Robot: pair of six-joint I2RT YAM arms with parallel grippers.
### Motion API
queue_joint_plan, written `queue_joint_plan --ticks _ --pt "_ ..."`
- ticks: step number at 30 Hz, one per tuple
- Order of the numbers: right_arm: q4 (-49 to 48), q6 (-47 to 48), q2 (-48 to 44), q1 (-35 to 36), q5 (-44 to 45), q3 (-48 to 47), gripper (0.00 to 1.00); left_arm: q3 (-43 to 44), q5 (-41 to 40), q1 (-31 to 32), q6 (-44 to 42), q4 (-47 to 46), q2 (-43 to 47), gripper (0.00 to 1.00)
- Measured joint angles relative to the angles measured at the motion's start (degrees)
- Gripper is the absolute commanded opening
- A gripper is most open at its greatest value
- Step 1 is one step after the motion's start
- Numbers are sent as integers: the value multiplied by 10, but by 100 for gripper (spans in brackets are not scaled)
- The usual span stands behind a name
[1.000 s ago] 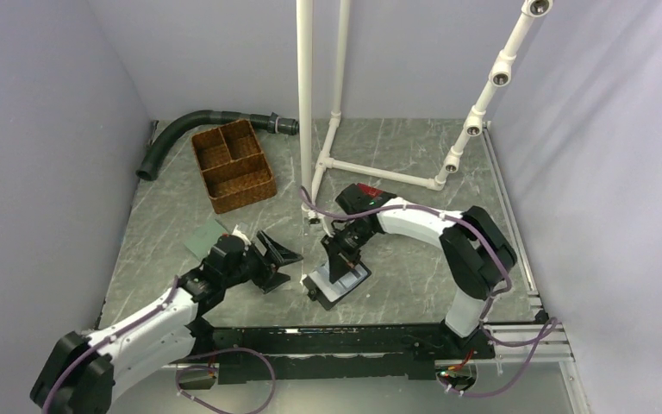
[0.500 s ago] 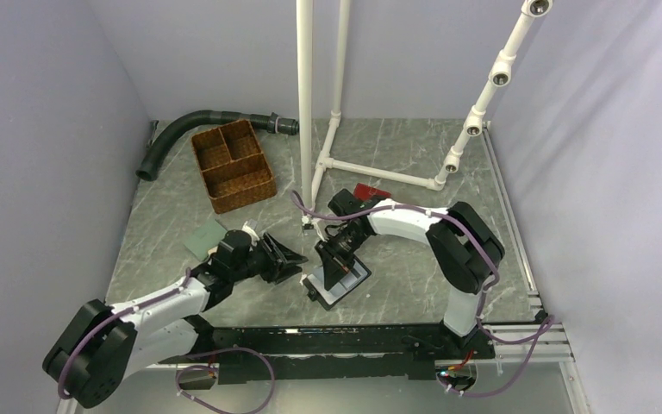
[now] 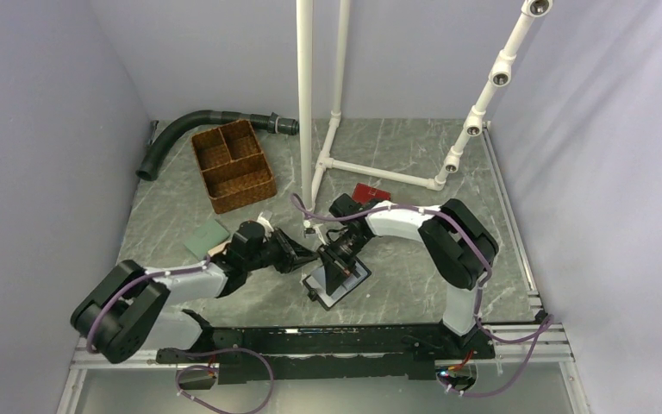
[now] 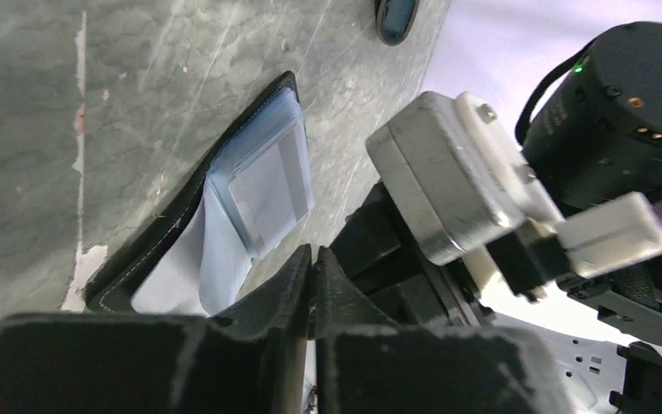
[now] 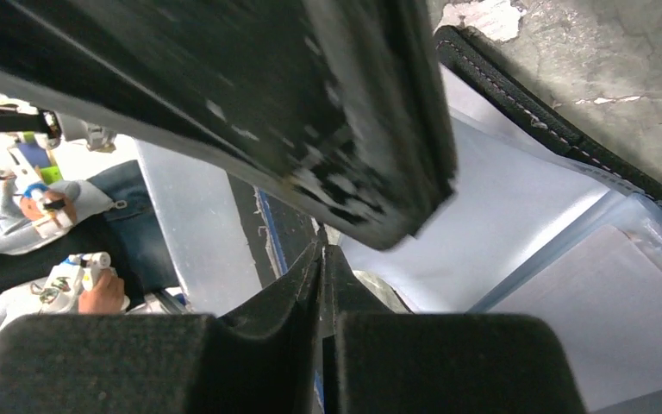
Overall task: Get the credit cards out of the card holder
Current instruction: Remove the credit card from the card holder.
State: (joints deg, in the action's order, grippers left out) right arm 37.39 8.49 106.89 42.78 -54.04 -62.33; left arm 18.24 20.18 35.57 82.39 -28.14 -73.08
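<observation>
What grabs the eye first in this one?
Both arms crowd in on the open card holder at the near middle of the table, with the left pincer and the right pincer both shut close by it. Behind them stand a tall white pipe frame and, at rear left, a brown woven basket.

Pale lilac walls [image 3: 43, 129], grey marbled tabletop [image 3: 414, 259] (scuffed), white pipe frame [image 3: 305, 86]
</observation>
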Motion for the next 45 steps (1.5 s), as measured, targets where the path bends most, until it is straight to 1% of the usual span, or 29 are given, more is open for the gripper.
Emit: queue_joint_plan --ticks 1,4,9,13,15,17,21,23,27,37,45 --pt "0 0 0 -2 -7 0 8 3 1 5 1 -6 -12 3" --pt "0 0 0 -8 -22 0 10 16 11 17 9 -32 -63 0" --pt "0 0 -1 -15 -31 0 15 21 36 20 31 -75 -147 0" --pt "2 4 -5 -24 -28 0 20 27 56 20 49 -73 -188 0" --pt "7 10 -18 -36 -16 0 22 35 63 20 53 -54 -193 0" --pt "8 14 -38 -51 -3 2 28 47 69 20 53 -27 -192 0" --pt "-5 12 -98 -97 25 25 39 76 71 20 32 45 -176 5" --pt "-13 8 -121 -120 37 40 41 91 72 20 17 75 -169 8" --pt "-28 -2 -127 -146 58 58 42 104 82 20 -2 92 -170 12" --pt "-43 -31 -78 -149 84 60 43 111 95 38 -20 96 -185 24" --pt "-43 -43 -70 -150 85 57 45 111 95 41 -19 90 -185 27"
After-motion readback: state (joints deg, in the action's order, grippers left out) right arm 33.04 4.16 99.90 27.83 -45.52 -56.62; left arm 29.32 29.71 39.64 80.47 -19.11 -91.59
